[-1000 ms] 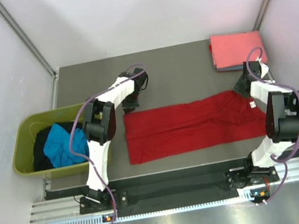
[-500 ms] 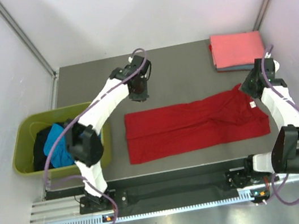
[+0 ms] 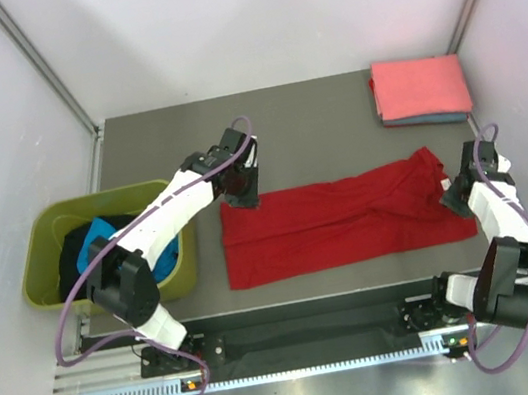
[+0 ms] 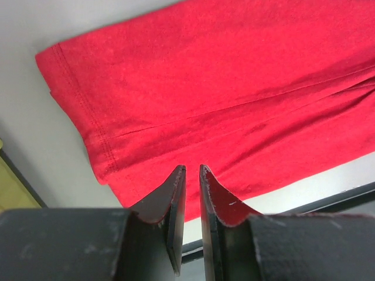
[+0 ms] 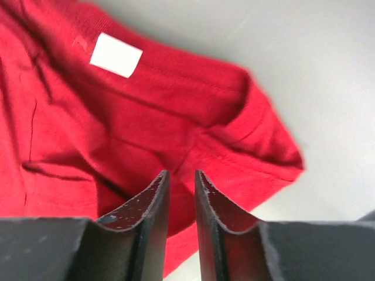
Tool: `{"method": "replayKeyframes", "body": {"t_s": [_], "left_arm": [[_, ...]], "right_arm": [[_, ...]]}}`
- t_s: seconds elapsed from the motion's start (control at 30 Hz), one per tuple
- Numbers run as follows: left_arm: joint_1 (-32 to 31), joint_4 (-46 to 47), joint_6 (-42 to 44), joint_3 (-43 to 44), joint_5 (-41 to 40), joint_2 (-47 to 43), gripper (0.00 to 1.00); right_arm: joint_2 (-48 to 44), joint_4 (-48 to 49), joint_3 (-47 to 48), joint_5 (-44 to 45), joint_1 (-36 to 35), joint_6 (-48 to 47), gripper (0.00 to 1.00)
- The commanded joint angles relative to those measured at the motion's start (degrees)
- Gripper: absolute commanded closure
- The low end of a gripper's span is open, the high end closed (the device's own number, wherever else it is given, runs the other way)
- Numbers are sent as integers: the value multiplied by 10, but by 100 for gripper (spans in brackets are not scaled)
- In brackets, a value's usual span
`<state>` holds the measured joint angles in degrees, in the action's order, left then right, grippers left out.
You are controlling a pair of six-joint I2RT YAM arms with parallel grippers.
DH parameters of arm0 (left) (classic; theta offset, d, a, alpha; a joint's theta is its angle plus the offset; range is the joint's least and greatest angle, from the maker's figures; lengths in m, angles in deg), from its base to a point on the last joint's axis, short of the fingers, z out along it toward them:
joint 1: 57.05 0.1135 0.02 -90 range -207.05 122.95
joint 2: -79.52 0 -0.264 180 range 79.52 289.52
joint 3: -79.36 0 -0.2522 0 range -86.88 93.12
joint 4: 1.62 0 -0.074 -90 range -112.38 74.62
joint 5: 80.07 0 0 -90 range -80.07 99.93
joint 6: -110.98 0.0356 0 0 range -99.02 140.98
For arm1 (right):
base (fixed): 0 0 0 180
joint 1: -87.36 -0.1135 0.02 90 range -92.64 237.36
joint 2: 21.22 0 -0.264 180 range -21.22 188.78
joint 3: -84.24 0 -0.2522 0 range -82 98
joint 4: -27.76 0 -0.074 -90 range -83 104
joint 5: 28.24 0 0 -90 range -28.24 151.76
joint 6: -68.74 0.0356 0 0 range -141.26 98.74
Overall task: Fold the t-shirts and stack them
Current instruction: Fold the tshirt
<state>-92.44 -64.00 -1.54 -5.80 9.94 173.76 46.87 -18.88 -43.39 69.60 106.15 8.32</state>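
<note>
A bright red t-shirt (image 3: pixel 339 220) lies folded into a long band across the middle of the table. My left gripper (image 3: pixel 242 197) hovers over its far left corner. In the left wrist view the jaws (image 4: pixel 192 168) stand a narrow gap apart, empty, above the hemmed end of the red t-shirt (image 4: pixel 222 76). My right gripper (image 3: pixel 456 194) is at the shirt's right end. Its jaws (image 5: pixel 180 172) are slightly apart and empty over the collar end of the red cloth (image 5: pixel 117 129), near a white label (image 5: pixel 116 55).
A folded salmon-pink t-shirt (image 3: pixel 420 87) lies on a blue one (image 3: pixel 423 119) at the back right corner. An olive-green tub (image 3: pixel 41 257) at the left table edge holds a turquoise t-shirt (image 3: pixel 98 235) and a black one (image 3: pixel 70 260).
The left gripper rose and shifted above the red shirt's far left corner. The right gripper drew nearer along the shirt's right end, which now bunches up.
</note>
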Motion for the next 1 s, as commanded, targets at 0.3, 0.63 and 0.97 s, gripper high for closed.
{"method": "replayKeyframes", "body": {"t_s": [0.3,0.63,0.97], "left_arm": [[0,19,5,-15,-3,-33,79],[0,49,5,-49,108,-58,78],[0,55,16,-65,115,-65,79]], "right_arm": [[-64,-45,49,19,9,-30,75],[9,-53,143,-104,-74,-131,59],[135,-63,190,-120,-100,-192,57]]}}
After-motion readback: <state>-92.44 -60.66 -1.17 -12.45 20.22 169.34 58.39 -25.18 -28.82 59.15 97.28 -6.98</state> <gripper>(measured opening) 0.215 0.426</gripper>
